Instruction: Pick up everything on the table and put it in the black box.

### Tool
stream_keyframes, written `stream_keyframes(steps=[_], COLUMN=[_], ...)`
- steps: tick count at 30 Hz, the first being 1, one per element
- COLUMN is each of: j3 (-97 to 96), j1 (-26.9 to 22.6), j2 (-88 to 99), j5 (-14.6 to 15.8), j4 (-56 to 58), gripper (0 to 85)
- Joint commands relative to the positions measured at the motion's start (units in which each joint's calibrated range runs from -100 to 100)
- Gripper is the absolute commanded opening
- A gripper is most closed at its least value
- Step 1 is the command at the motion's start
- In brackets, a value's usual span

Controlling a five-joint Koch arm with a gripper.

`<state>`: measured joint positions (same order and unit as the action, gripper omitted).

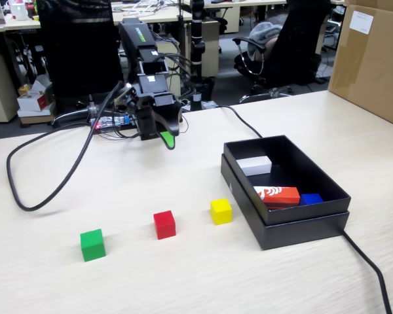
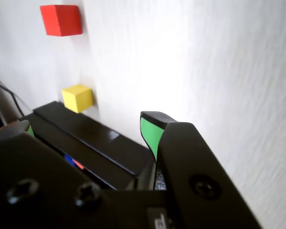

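Note:
Three cubes lie on the pale table in the fixed view: green, red and yellow. The black box stands just right of the yellow cube. It holds a white block, a red-and-white pack and a blue block. My gripper hangs at the back of the table, well behind the cubes, open and empty. In the wrist view my gripper shows two green-padded tips apart, with the black box, the yellow cube and the red cube beyond. The green cube is out of that view.
A thick black cable loops over the table's left side. Another cable runs from the box to the front right. A cardboard box stands at the far right. Office chairs and desks are behind the table.

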<state>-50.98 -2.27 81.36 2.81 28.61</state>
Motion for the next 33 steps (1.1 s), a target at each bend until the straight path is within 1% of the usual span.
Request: stream_keyframes(steps=[1, 3, 5, 7, 11, 15, 21, 28, 33], j3=[14.5, 28.1, 38.3, 41.1, 48.7, 52.4, 61.4, 70.3, 73.0], j1=[-0.1, -0.1, -0.1, -0.3, -1.8, -2.7, -2.8, -2.7, -3.3], j2=[-12.3, -25.1, -33.0, -34.4, -42.9, -49.4, -68.5, -79.1, -83.6], j5=[0.5, 0.5, 0.6, 0.6, 0.9, 2.4, 4.3, 4.3, 4.3], j4=[6.2, 14.3, 19.0, 19.3, 21.9, 23.4, 23.7, 23.6, 23.6], gripper=[45.6, 49.2, 49.5, 49.5, 49.1, 49.1, 49.3, 49.1, 48.5])
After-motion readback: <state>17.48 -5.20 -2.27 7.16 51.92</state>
